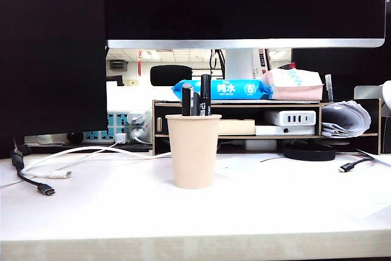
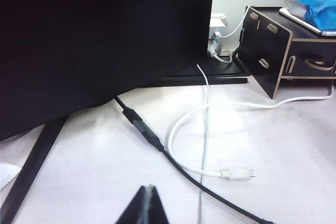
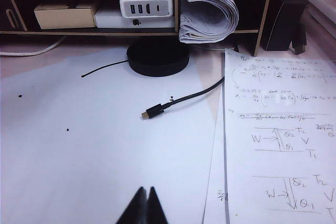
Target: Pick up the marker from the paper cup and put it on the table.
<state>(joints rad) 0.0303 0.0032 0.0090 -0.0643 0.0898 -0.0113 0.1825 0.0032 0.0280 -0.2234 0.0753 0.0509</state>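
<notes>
The left gripper (image 2: 146,205), far to the left of the paper cup (image 1: 193,151), hangs low over the table (image 1: 122,212) with its jaws pressed together on nothing. The marker (image 1: 205,95) stands upright inside the cup. Far to the right of the cup, the right gripper (image 3: 144,205) is likewise closed and empty above sheets of paper (image 3: 278,140).

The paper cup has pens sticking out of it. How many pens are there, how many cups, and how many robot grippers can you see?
Pens in the paper cup: 3, the tall marker, a shorter black pen and a grey one
Paper cups: 1
Grippers: 2, the left gripper and the right gripper, both shut, low over the table
Total: 6
</notes>
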